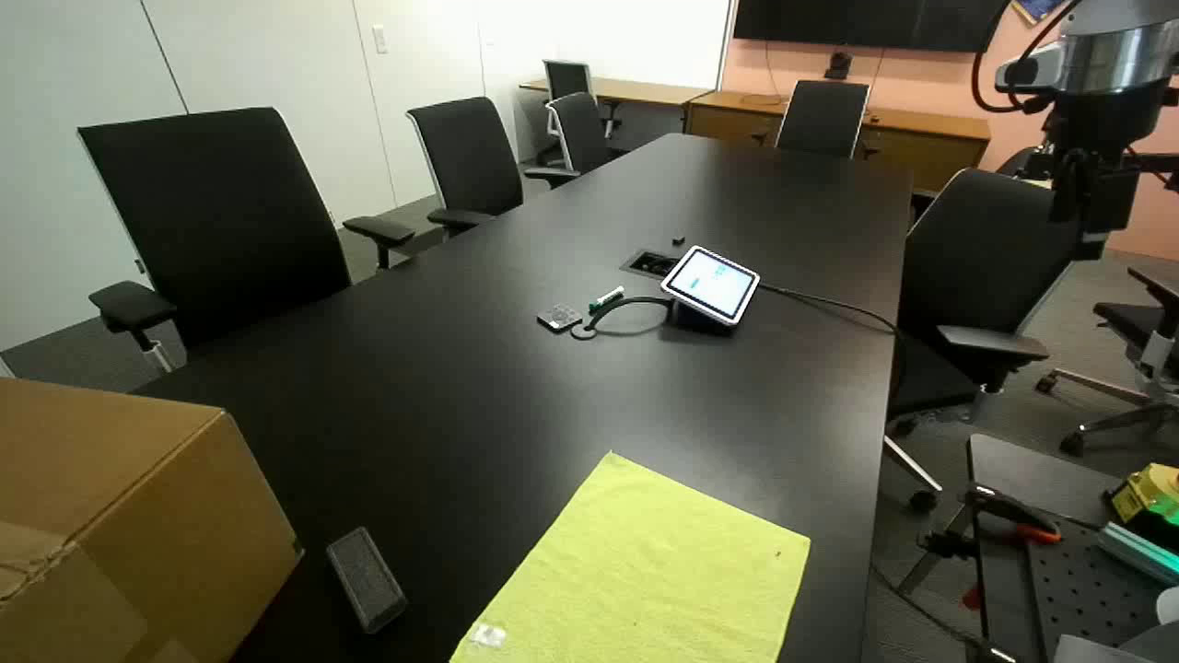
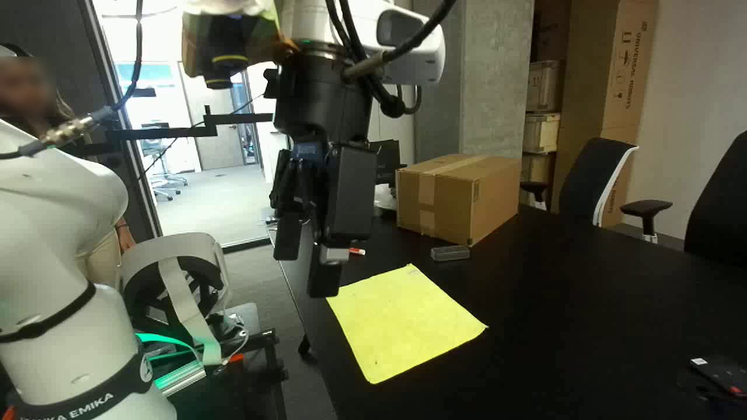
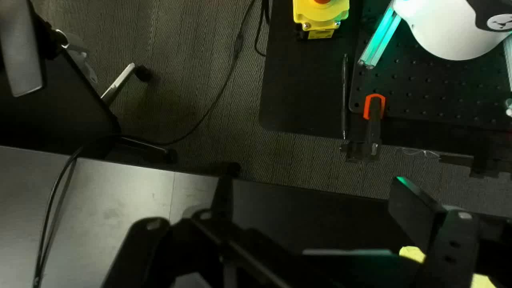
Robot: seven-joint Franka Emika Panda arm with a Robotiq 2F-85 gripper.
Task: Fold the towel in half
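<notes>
Hanging, jaws spread wide: end effector point(image 2: 306, 266) | lower than it and apart: yellow towel point(image 2: 405, 324), flat on the black surface point(image 2: 554, 309)

A bright yellow towel point(image 1: 654, 571) is lying flat on the black table point(image 1: 497, 414). A pale patch point(image 1: 488, 635) is showing at one corner, a dark speck point(image 1: 778, 553) near another.
</notes>
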